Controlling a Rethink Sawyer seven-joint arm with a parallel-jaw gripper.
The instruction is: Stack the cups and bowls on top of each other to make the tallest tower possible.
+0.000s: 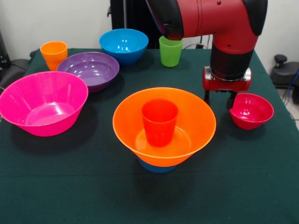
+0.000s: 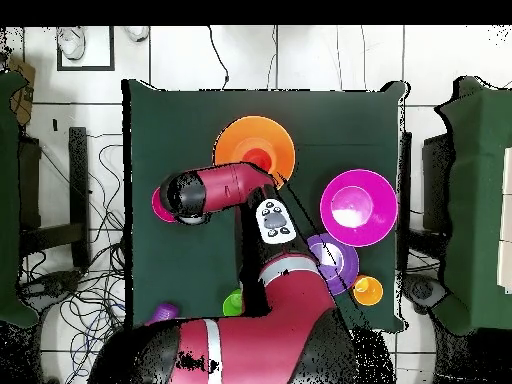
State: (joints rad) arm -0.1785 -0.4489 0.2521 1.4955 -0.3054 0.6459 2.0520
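Observation:
The tower stands mid-table: a small light-blue bowl (image 1: pixel 156 166) as base, the large orange bowl (image 1: pixel 163 126) (image 2: pixel 255 148) on it, and the red-orange cup (image 1: pixel 160 121) (image 2: pixel 258 160) upright inside. My gripper (image 1: pixel 219 98) is open and empty. It hangs low beside the far-left rim of the small red bowl (image 1: pixel 251 110) (image 2: pixel 159 206), with one finger (image 1: pixel 231 100) close to that rim. The green cup (image 1: pixel 170 51) (image 2: pixel 232 303) and blue bowl (image 1: pixel 124 44) stand behind the arm. The purple cup (image 2: pixel 163 313) shows only in the overhead view.
The large pink bowl (image 1: pixel 42 102) (image 2: pixel 357 207), medium purple bowl (image 1: pixel 88 70) (image 2: pixel 335 262) and yellow-orange cup (image 1: pixel 53 53) (image 2: pixel 367 291) stand together on one side of the green-covered table (image 1: pixel 70 186). My arm hides the blue bowl in the overhead view.

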